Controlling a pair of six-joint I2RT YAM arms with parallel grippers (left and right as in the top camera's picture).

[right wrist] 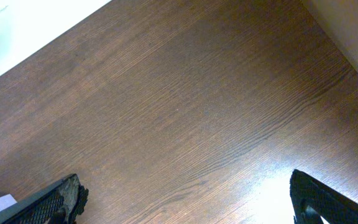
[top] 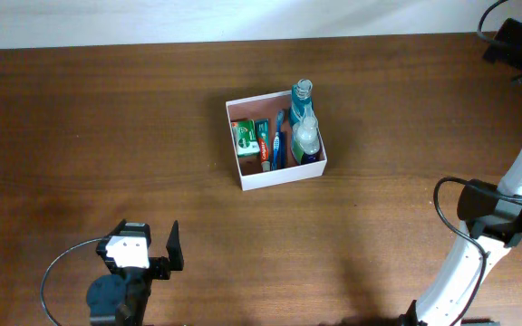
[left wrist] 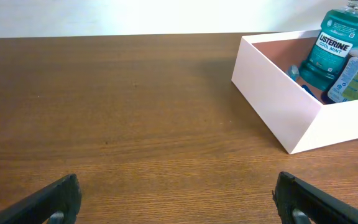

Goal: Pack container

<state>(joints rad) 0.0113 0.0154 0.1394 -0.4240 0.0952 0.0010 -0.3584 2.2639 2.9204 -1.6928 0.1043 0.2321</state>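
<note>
The container (top: 284, 176) sits about mid-table (top: 107, 118), a little right of centre and toward the far side. It looks already packed. A mouthwash (top: 303, 102) and a clear bottle (top: 307, 136) stand along its right wall, a toothpaste box (top: 247, 138) lies at its left, and what seems a blue toothbrush (top: 277, 145) lies between them. No loose item shows on the wood in any view, so little or nothing appears left to put in. Whether something is missing cannot be told.

The left gripper (left wrist: 179, 208) hangs low at the near edge, left of centre, well apart from the container. Its claw is spread wide and holds nothing. It faces the container's near-left corner across bare wood.

The right gripper (right wrist: 188, 208) is at the far right corner, also well apart. Its claw is wide and empty over bare wood.

Nothing stands between either arm and the container. The tall bottles are the only things likely to tip if it were nudged.
</note>
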